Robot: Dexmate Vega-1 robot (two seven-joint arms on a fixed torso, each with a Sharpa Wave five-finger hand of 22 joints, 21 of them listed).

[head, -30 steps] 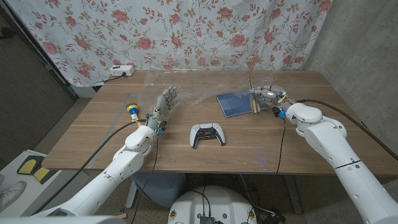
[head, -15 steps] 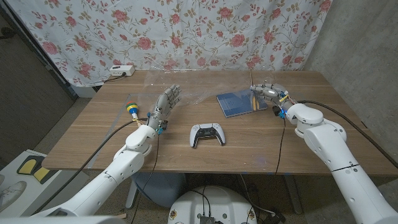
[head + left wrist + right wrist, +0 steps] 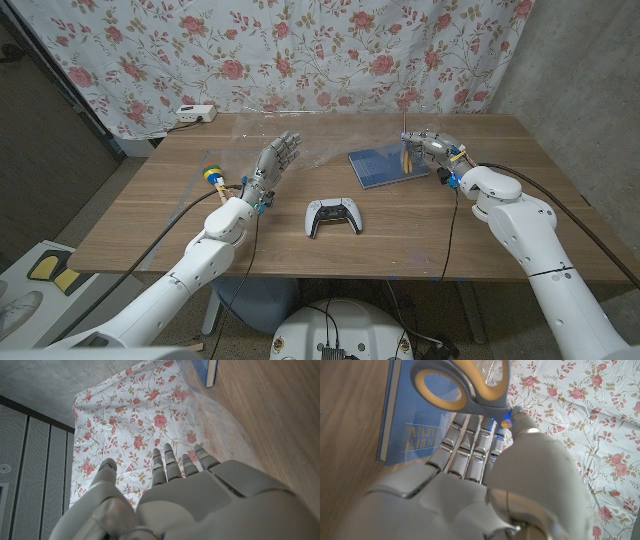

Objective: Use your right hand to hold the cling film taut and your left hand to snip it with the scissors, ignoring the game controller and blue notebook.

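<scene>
My right hand (image 3: 432,150) grips a pair of scissors (image 3: 407,157) with grey and orange handles (image 3: 460,384) between thumb and fingers. The blades point up, above the right edge of the blue notebook (image 3: 378,166). The cling film (image 3: 315,148) is a faint clear sheet over the table's far middle, between my two hands. My left hand (image 3: 272,165) is raised over the table's left part, open with its fingers spread, and holds nothing. In the left wrist view that hand (image 3: 175,495) faces the curtain, with the film (image 3: 220,425) a dim sheen on the wood.
A white game controller (image 3: 333,216) lies at the table's front middle. A small yellow, blue and green thing (image 3: 212,174) stands left of my left hand. A white power strip (image 3: 193,113) sits at the far left corner. A flowered curtain hangs behind.
My right hand has lifted the scissors slightly, so their handles hang higher over the notebook's edge. My left hand has risen and shifted a little to the right, fingers still spread.
</scene>
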